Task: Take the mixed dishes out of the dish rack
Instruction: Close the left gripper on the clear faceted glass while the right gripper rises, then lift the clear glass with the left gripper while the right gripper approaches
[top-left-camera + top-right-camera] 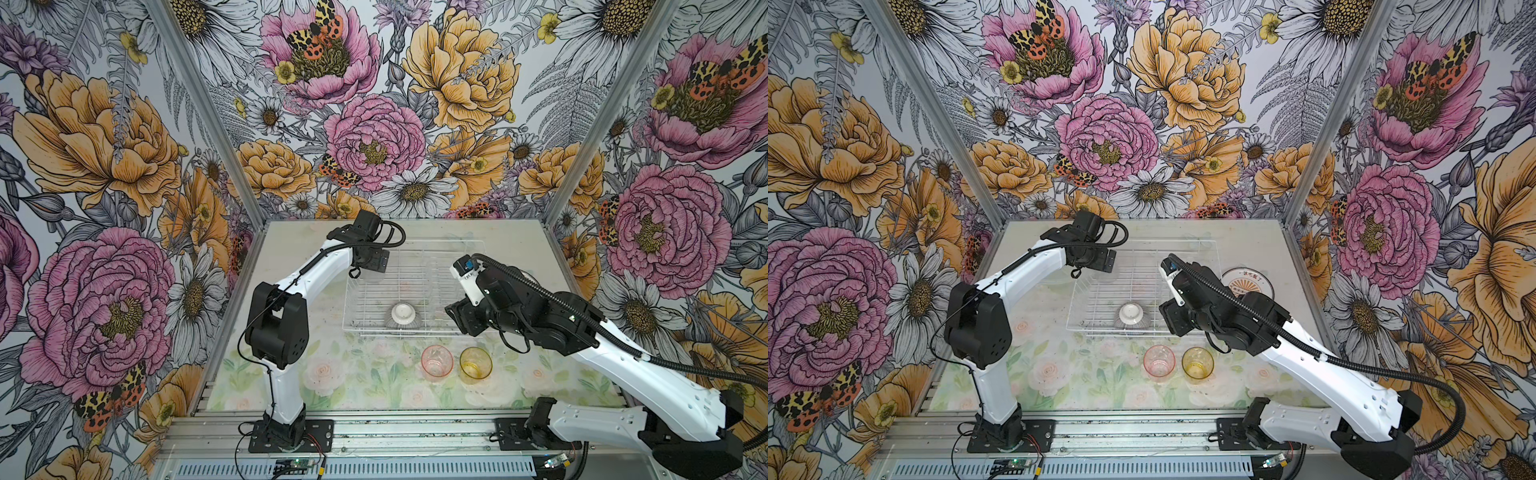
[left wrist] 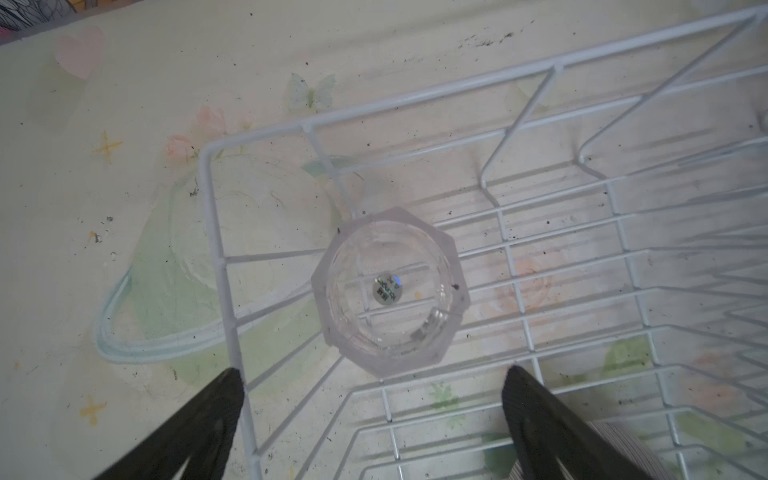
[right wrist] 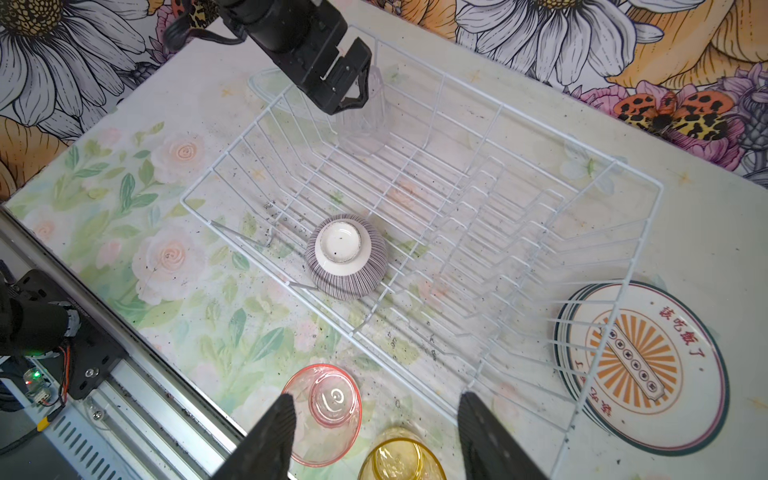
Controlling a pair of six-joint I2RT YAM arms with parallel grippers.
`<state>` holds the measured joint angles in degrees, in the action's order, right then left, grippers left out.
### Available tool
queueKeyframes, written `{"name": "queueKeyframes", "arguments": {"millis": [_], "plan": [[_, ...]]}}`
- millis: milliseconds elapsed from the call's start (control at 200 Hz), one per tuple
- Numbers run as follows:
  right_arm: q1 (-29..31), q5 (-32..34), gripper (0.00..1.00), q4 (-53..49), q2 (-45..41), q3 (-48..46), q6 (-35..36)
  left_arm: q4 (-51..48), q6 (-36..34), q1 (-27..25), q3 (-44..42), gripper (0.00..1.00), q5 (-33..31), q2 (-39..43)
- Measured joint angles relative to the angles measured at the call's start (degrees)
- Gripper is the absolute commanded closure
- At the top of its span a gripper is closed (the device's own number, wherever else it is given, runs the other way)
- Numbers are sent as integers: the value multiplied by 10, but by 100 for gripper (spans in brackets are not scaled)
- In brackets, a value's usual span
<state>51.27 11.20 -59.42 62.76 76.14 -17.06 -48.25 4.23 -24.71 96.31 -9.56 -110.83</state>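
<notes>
Two pieces are left in the dish rack (image 1: 419, 266) – a clear tumbler (image 2: 388, 291) in its far left corner and a striped bowl (image 1: 402, 316), upside down, by its near edge. The pink tumbler (image 1: 436, 361) and amber tumbler (image 1: 476, 363) stand on the counter (image 1: 332, 374) just in front, and a stack of plates (image 3: 648, 365) lies to the right, so unloading looks mostly done. The left gripper (image 2: 372, 370) hangs spread wide above the clear tumbler, empty. The right gripper (image 3: 377, 397), parted and empty, hovers at the rack's near right corner. The counter has a pale rose print, gritty with dark specks – bold flower wallpaper (image 1: 124, 166) encloses it.
</notes>
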Motion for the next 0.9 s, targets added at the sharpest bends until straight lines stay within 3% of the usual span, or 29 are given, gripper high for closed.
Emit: {"name": "queueKeyframes", "arguments": {"millis": [450, 776, 901], "plan": [[-31, 8, 33, 26, -31, -20, 2, -44, -30, 9, 103, 7, 2, -109], [-45, 7, 33, 35, -31, -26, 2, -57, -43, 14, 122, 48, 26, -120], [-49, -1, 33, 46, -29, -29, 2, -59, -44, 23, 122, 53, 49, -120]]}}
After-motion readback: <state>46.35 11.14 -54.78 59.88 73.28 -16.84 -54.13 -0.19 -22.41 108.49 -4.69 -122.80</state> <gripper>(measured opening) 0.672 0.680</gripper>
